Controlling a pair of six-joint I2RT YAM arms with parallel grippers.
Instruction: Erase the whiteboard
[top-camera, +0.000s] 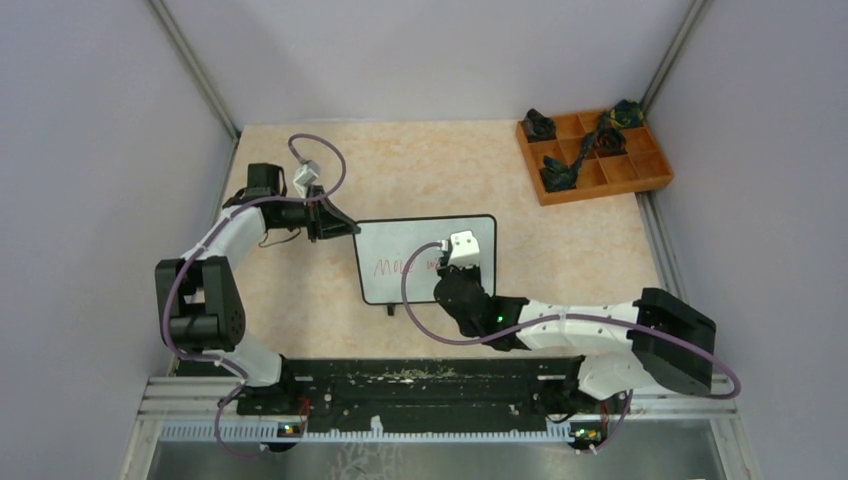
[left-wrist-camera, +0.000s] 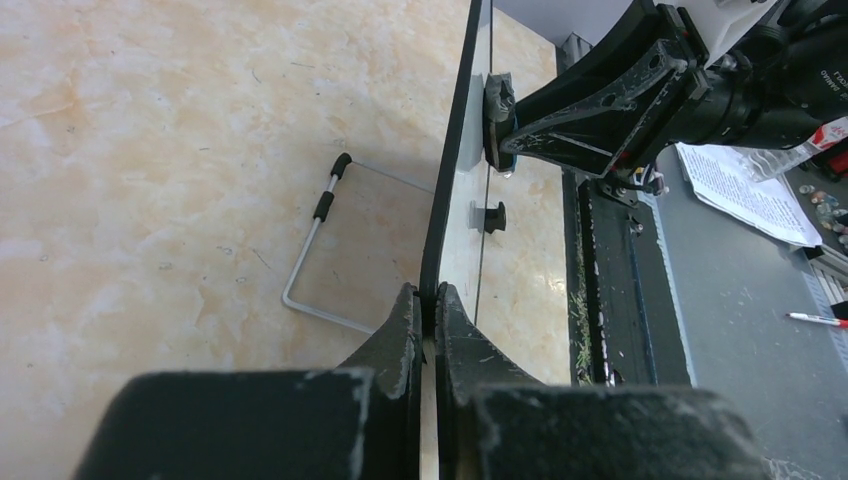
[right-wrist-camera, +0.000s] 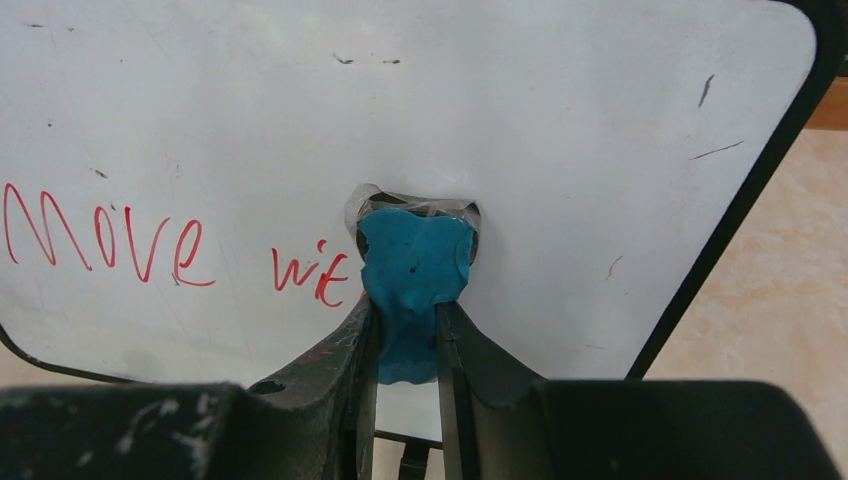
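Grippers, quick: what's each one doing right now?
Left gripper: closed on the whiteboard edge.
Right gripper: closed on a blue pad held against the whiteboard.

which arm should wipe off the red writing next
Right. The right gripper holds a blue wiper pressed against the whiteboard, just beside the red writing. The left gripper is clamped on the whiteboard's black frame edge, probably steadying it, and holds no wiper.

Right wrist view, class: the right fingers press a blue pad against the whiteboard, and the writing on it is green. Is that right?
Not quite: the right wrist view shows the writing is red, not green. The right fingers do press a blue pad against the whiteboard.
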